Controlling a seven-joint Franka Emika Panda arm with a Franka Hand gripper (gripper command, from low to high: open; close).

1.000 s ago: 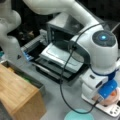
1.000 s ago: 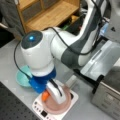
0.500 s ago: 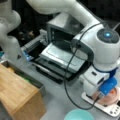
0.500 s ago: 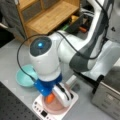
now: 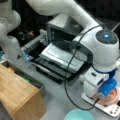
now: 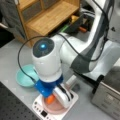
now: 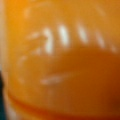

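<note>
Low: jaws (image 6: 53,96) holding orange object (image 6: 50,99) on pink plate (image 6: 53,108) | opening: cannot tell

I find myself in a robotics lab staged as a kitchen. Evidence: a grey surface (image 6: 15,55) carrying a toaster oven (image 5: 63,37) with its door down, a wooden shelf unit (image 6: 47,15), a teal bowl (image 6: 25,76), and a white induction cooker (image 6: 50,110). Loose black cable (image 5: 68,75) runs along my arm.

Orange item (image 7: 62,60): glossy, smooth, w/ white highlights. Arm shell (image 6: 47,62): glossy white plastic; shelf (image 6: 47,17): matt wood. Oven (image 5: 62,32): dull metal; bowl (image 6: 25,76): smooth teal plastic.
</note>
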